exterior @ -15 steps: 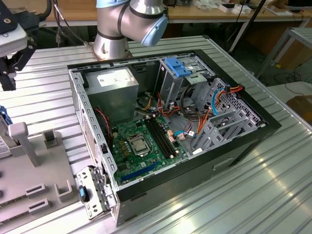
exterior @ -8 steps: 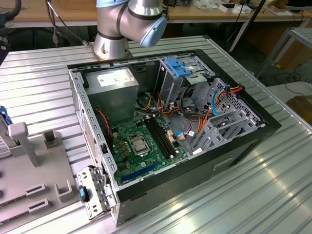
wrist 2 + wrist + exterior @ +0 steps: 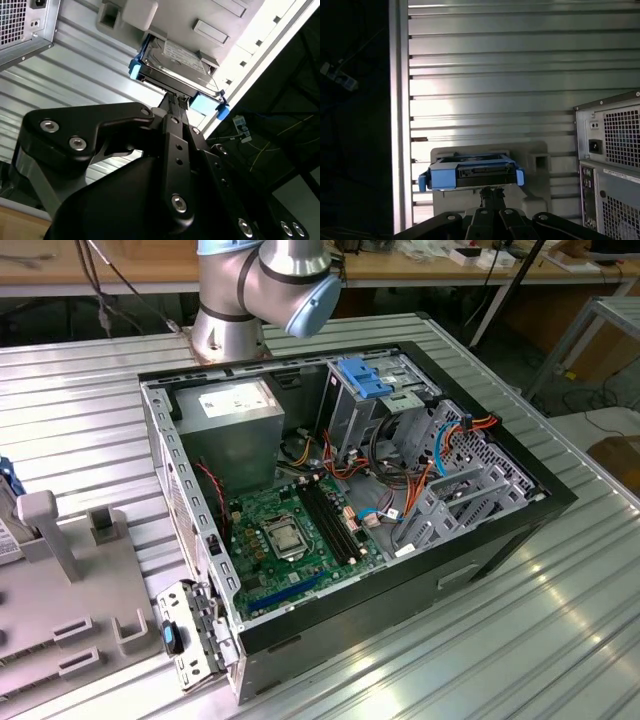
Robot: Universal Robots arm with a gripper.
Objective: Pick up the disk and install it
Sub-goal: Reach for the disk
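Black pincer (image 3: pixel 174 101) linkage loomed closest in both wrist views, its tip just at the disk (image 3: pixel 176 64); whether it was clenched or released could not be told. That disk sat in a grey holder (image 3: pixel 60 575), low at the exterior view's left on the ribbed counter (image 3: pixel 495 75). Its connector end faced the pincer and its long axis ran away from it. An open computer case (image 3: pixel 350 490) stood mid-frame.
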